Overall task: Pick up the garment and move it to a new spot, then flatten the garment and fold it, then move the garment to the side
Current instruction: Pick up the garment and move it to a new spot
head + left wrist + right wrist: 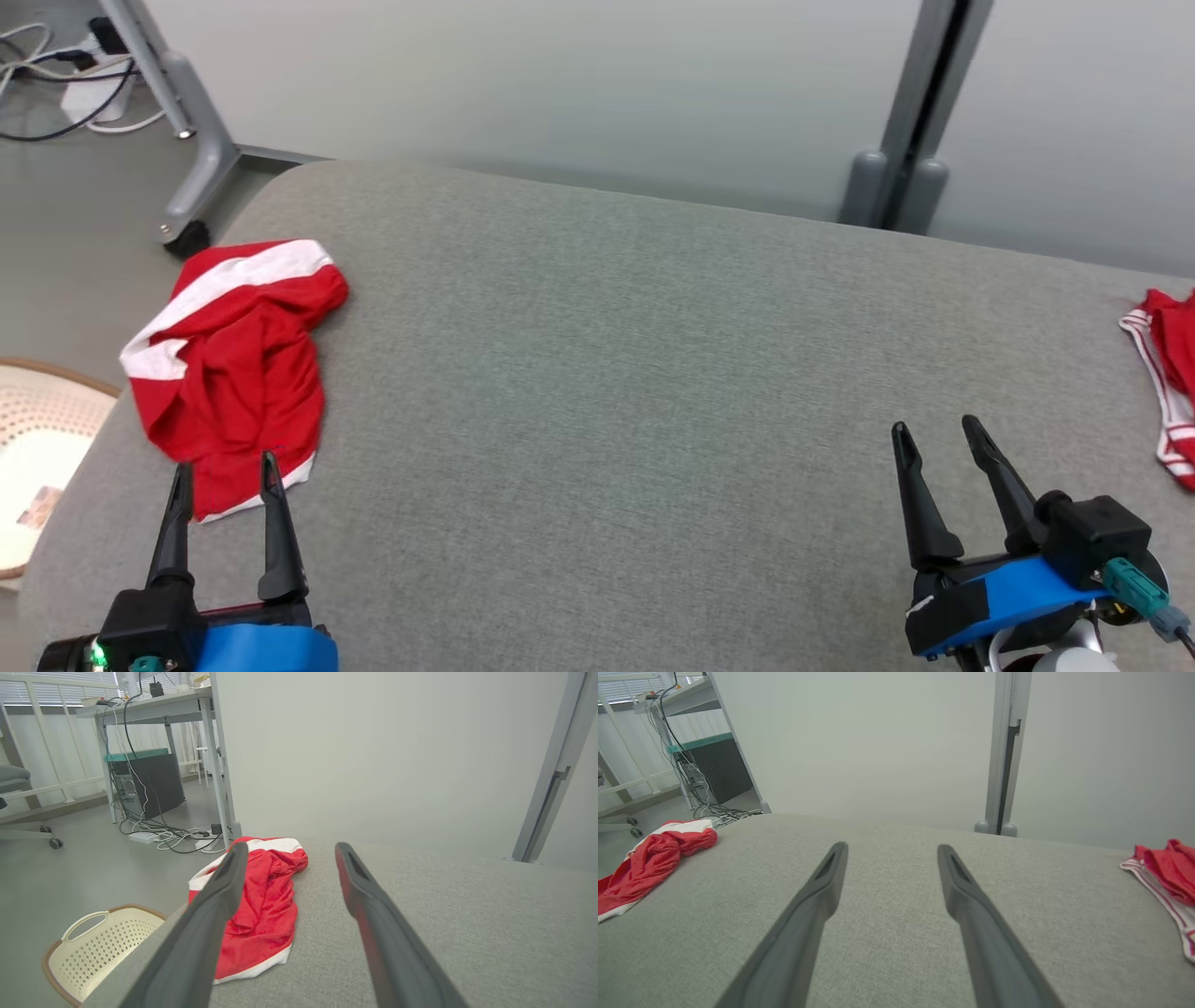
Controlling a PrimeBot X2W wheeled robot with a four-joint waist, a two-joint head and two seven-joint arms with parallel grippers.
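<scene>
Left tool (227, 463) spread wide, empty, crumpled red garment (233, 364) just beyond its tips

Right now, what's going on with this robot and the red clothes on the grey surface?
Nothing is held yet. Both grippers are open over the grey padded surface. The left gripper points at the near hem of a crumpled red and white garment near the surface's left edge; the right gripper is over bare fabric. A second red garment lies at the far right.
</scene>
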